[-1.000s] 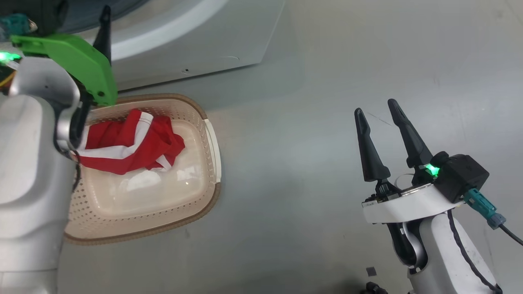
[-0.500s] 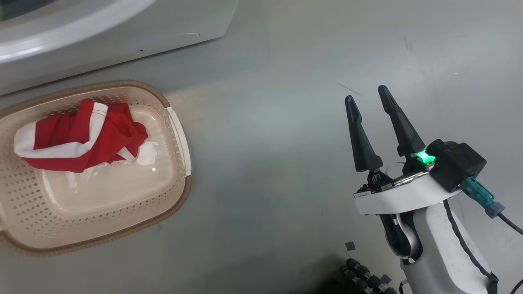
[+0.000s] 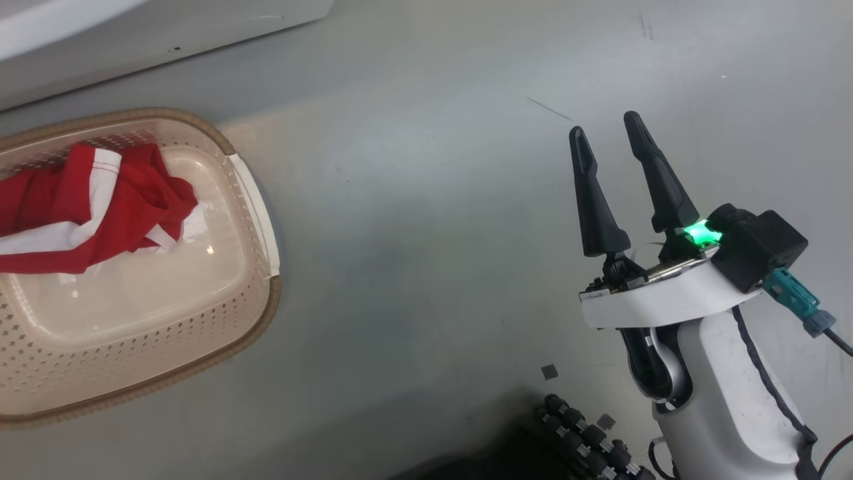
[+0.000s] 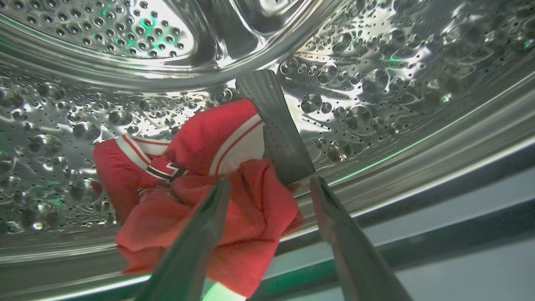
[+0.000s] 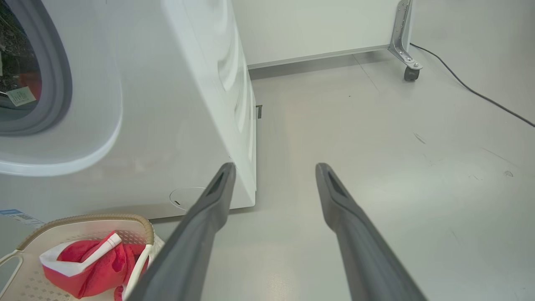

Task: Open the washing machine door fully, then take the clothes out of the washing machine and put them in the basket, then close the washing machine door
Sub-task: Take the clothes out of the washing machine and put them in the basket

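Looking down from the head: cream basket point(image 3: 270, 303) at left on grey floor point(image 3: 413, 200), red garment point(image 3: 86, 207) with white trim bunched in its far half. White washing machine point(image 3: 133, 33) base just beyond the basket. Right tool point(image 3: 604, 123) at lower right, fingers spread, pinching nothing, well apart from the basket, open floor between. Black ribbed cable bundle point(image 3: 586, 440) and small dark squares point(image 3: 549, 372) near the bottom edge.

Along the left wrist: inside the perforated steel drum point(image 4: 376, 62). Left tool point(image 4: 271, 180) spread wide, nothing pinched, fingers flanking a crumpled red jersey point(image 4: 196, 142) low in the drum; contact impossible to tell. Grey ribbed paddle point(image 4: 276, 125) right behind the jersey, between the fingertips.

Along the right wrist: spread fingers over floor, beside the washing machine's front corner. Grey gasket point(image 5: 62, 83) at upper left, blue label point(image 5: 16, 215) low on the front, basket with garment just below. Castor bracket point(image 5: 405, 54) and black cable point(image 5: 480, 96) far off.
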{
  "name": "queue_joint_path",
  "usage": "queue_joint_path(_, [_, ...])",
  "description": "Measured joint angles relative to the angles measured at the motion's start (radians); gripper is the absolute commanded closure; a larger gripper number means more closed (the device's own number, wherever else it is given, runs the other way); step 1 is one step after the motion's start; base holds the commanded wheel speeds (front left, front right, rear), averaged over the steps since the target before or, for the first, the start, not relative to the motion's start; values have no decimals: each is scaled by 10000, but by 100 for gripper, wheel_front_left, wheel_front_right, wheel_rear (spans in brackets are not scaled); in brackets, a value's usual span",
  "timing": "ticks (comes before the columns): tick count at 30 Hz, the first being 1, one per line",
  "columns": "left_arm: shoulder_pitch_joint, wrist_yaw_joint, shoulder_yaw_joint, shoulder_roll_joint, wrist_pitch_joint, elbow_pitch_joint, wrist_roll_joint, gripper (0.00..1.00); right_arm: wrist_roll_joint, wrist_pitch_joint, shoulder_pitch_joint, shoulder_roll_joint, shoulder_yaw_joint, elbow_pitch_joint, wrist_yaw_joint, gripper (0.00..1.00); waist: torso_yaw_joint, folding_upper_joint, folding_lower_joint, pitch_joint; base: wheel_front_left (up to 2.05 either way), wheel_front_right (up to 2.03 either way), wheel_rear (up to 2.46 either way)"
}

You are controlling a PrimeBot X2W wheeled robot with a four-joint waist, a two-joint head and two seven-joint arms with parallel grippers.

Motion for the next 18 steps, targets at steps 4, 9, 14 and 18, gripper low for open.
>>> queue_joint_path(4, [-96, 6, -10, 0, 240, 280, 2, 0, 67, 0, -41, 0, 38, 73, 0, 0, -107, 0, 0, 162, 0, 0, 0])
queue_joint_path(9, [-226, 128, -6, 15, 560, 546, 96, 0, 113, 0, -191, 2, 81, 98, -4, 0, -170, 0, 0, 235, 0, 0, 0])
queue_joint_path(14, [-422, 232, -15, 63, 761, 694, 201, 57, 121, 0, -250, 0, 125, 157, -12, 0, -173, 0, 0, 258, 0, 0, 0])
queue_joint_path(18, [-488, 351, -27, 67, 886, 800, 236, 100, 121, 0, -369, 0, 142, 188, -13, 0, -162, 0, 0, 265, 0, 0, 0])
